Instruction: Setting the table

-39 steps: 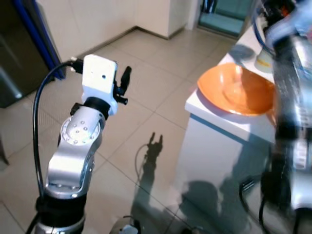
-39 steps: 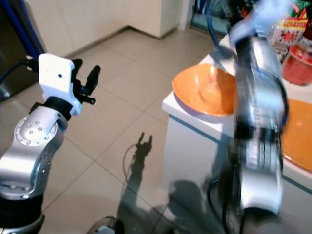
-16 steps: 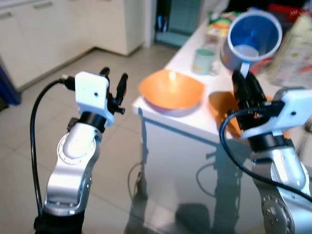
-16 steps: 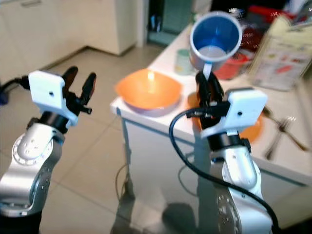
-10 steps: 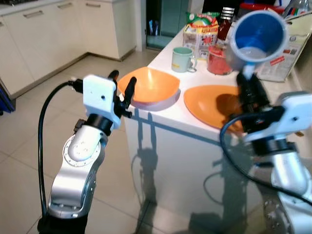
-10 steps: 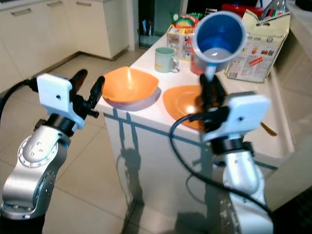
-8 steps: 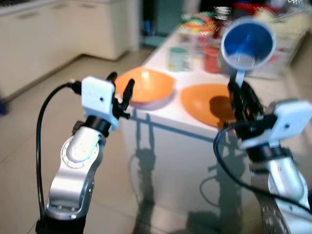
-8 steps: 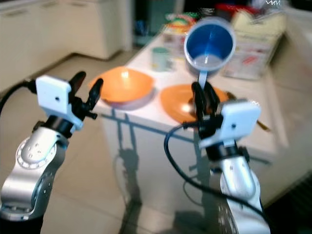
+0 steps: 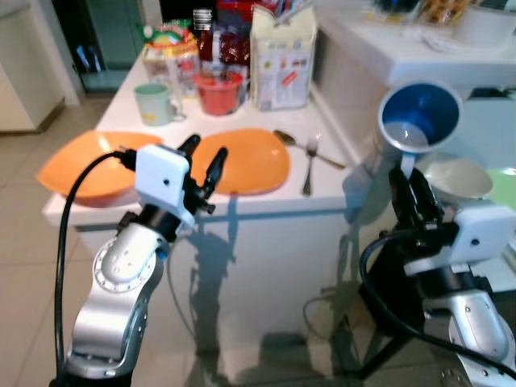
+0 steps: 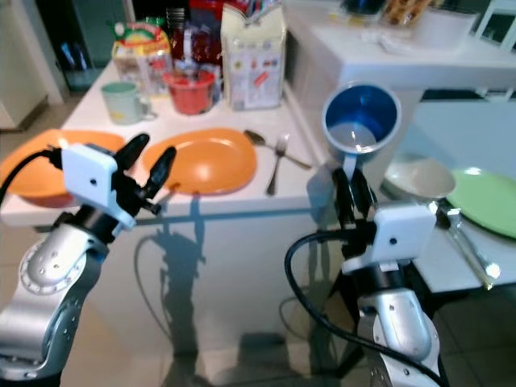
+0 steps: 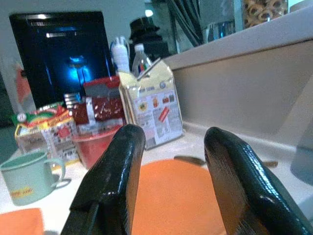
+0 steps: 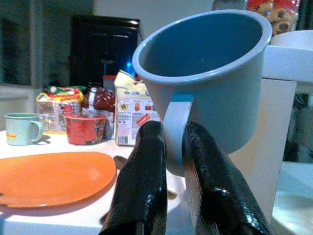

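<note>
blue mug [image 10: 360, 119], orange plate [image 10: 206, 162]

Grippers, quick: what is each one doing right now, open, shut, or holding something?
Left gripper: open, holding nothing, raised near the orange plate.
Right gripper: shut on the handle of the blue mug.

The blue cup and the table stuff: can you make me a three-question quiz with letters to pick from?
1. Where is the fork?
A. right of the orange plate
B. in the mint mug
C. on the floor

2. What colour is the cup inside?
A. red
B. blue
C. yellow

3. How is the left gripper?
A. shut on a spoon
B. open, holding nothing
C. shut on a bowl

Answers: 1 A, it lies on the white table beside the plate. 2 B, the right gripper holds it by its handle. 3 B, its fingers stand apart.
</note>
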You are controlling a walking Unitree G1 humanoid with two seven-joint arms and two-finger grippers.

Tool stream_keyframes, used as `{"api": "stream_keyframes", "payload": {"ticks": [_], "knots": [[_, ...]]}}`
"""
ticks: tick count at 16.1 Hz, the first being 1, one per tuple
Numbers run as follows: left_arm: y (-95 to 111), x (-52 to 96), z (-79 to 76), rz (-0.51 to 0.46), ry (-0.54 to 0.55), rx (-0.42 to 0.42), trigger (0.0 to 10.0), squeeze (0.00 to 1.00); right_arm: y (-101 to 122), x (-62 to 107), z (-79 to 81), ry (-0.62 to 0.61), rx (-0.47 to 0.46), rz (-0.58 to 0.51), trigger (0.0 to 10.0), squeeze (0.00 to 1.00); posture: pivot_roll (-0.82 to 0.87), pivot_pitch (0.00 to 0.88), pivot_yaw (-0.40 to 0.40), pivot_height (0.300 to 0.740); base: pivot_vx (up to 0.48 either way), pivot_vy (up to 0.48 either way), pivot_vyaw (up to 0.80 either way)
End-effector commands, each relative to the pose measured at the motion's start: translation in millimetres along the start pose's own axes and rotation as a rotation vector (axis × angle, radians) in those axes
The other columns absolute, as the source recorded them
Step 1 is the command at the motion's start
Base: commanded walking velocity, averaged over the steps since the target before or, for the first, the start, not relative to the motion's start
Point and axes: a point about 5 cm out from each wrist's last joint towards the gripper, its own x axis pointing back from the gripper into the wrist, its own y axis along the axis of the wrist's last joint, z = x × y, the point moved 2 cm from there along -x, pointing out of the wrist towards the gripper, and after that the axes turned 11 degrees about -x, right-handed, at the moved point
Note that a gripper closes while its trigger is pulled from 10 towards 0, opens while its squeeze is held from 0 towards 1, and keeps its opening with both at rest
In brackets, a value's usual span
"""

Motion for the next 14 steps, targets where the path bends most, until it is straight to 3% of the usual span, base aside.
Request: {"api": "stream_keyframes", "payload": {"ticks": [1, 5, 11, 12, 14], "knots": [[-2, 1.3, -4.3, 0.003, -0.021, 0.013, 10.0, 0.00, -1, -0.9, -0.2, 0.015, 0.016, 0.000, 10.0, 0.00, 0.00, 0.000, -0.003, 0.740, 0.000, -0.364, -0.80], [0, 0.5, -5.9, -0.005, -0.033, -0.001, 10.0, 0.00, -1, -1.3, -0.3, 0.018, 0.012, -0.003, 10.0, 0.00, 0.00, 0.000, -0.002, 0.740, 0.000, -0.367, -0.72], [-4, -1.8, -2.1, 0.017, 0.034, -0.003, 10.0, 0.00, -1, -3.7, -8.0, -0.042, 0.003, -0.015, 10.0, 0.00, -0.01, 0.000, -0.004, 0.740, 0.000, -0.360, 0.00], [-5, -3.3, -0.2, 0.023, 0.055, -0.008, 10.0, 0.00, -3, -4.4, -14.8, -0.091, 0.034, -0.006, 10.0, 0.00, -0.01, 0.000, -0.004, 0.740, 0.000, -0.356, 0.00], [-20, -10.7, 4.6, 0.094, 0.130, -0.033, 10.0, 0.00, -15, -15.9, -41.5, -0.237, 0.251, 0.064, 10.0, 0.00, -0.01, 0.000, -0.001, 0.740, 0.000, -0.336, 0.00]]}}
